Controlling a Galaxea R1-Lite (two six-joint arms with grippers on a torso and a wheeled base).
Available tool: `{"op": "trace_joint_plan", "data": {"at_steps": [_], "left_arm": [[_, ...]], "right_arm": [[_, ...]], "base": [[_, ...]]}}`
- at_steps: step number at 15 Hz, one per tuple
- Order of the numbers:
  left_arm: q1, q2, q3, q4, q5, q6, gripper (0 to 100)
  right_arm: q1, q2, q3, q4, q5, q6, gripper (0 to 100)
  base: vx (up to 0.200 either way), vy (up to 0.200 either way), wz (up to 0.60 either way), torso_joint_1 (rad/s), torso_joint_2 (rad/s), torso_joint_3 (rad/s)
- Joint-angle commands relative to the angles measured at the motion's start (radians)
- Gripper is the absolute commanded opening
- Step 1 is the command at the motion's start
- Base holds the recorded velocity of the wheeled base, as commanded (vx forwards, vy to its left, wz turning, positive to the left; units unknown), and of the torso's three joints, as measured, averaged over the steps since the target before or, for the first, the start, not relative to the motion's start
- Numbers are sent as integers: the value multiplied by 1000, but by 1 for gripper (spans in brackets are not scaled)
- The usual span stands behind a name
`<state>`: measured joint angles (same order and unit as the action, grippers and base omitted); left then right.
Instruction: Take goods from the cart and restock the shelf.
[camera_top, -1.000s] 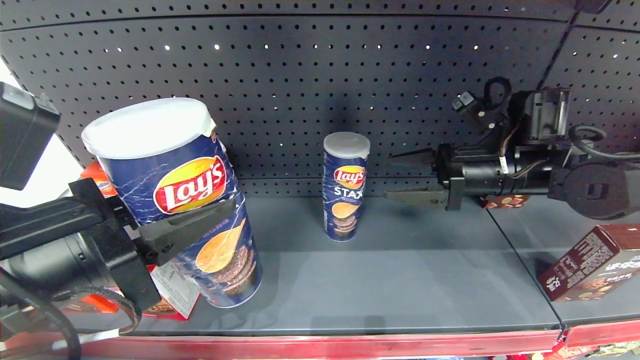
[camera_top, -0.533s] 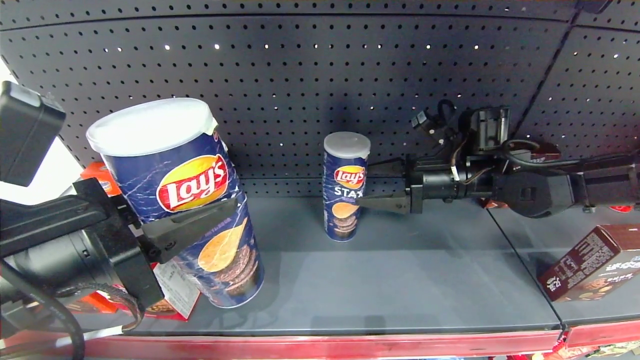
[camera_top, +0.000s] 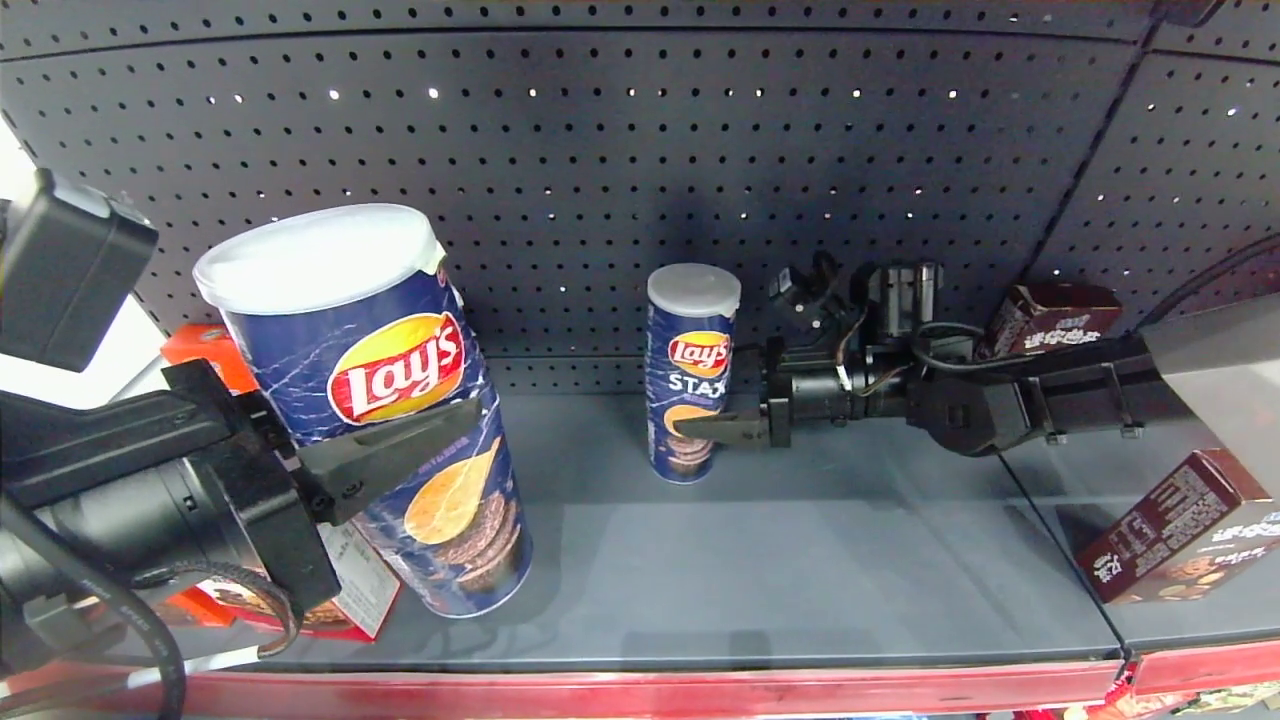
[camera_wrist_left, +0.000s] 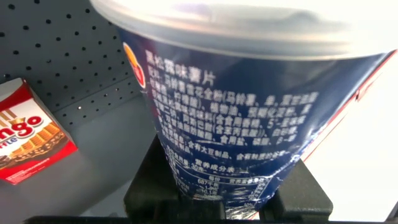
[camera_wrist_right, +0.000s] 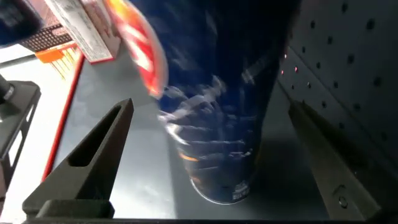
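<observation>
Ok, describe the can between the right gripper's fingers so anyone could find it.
At the dark shelf before the pegboard are two blue chip cans. This can stands at the back, right gripper open around it; the other can sits in the left gripper.

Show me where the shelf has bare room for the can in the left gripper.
Bare shelf lies between the held can and the standing can, and along the front, out to the brown box. Crowded: the red boxes at left, the right gripper around the standing can.

Far can (camera_top: 690, 310) (blue, grey-lidded) stands upright on shelf (camera_top: 800, 560); near can (camera_top: 350, 330) at left.
</observation>
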<state>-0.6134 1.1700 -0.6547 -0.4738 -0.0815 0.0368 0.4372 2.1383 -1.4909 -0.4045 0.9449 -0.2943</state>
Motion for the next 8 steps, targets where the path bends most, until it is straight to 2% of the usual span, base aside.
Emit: {"op": "trace_joint_plan", "data": {"at_steps": [1, 8], "left_arm": [[0, 13, 0, -2, 0, 0, 0], [0, 16, 3, 0, 2, 0, 0]], "right_arm": [[1, 38, -23, -1, 0, 0, 100], [21, 127, -135, -1, -3, 4, 100]], "base": [[0, 0, 0, 0, 0, 0], [0, 0, 0, 0, 0, 0]]}}
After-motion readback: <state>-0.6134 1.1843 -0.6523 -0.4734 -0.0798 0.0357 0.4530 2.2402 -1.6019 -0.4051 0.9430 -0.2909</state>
